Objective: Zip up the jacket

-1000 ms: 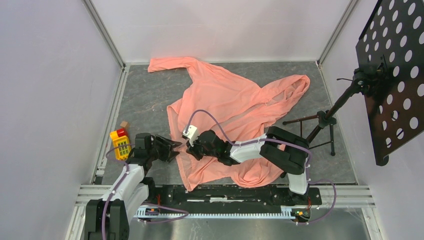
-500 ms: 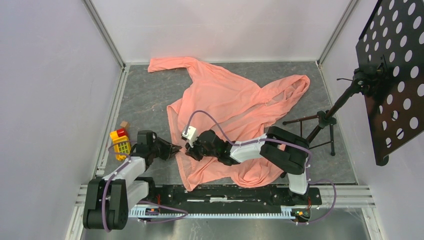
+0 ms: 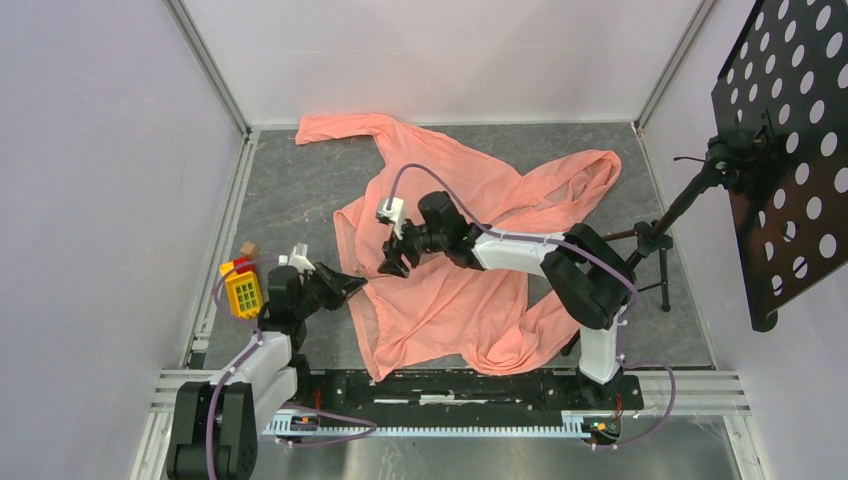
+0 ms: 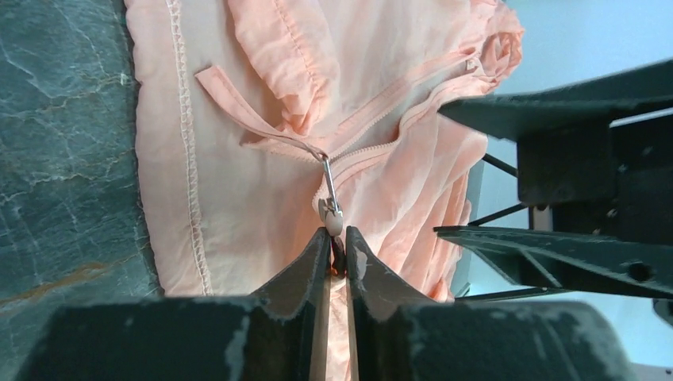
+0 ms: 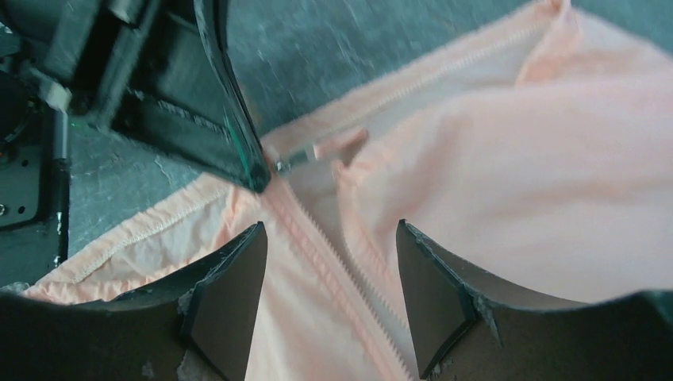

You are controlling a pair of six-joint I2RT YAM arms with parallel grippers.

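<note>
The salmon-pink jacket [image 3: 470, 200] lies spread and rumpled across the grey marbled surface [image 3: 290, 200], one sleeve stretched toward the far left corner and the hood bunched at its right side. The left pincer [image 4: 337, 238] sits at the jacket's near left edge. Its two fingers are pressed almost together on the small metal zipper pull [image 4: 329, 210] at the bottom of the front opening, with a loose fabric tab lying just beside it. The right pincer [image 3: 392, 265] hangs over the jacket's front, a little farther in than the left one. Its fingers [image 5: 230, 302] are spread wide with nothing between them. Beneath that gap the zipper teeth [image 5: 313, 246] run along the fabric, the two sides lying apart. A yellow toy [image 3: 242, 293] rests off the jacket's left edge, apart from the cloth.
</note>
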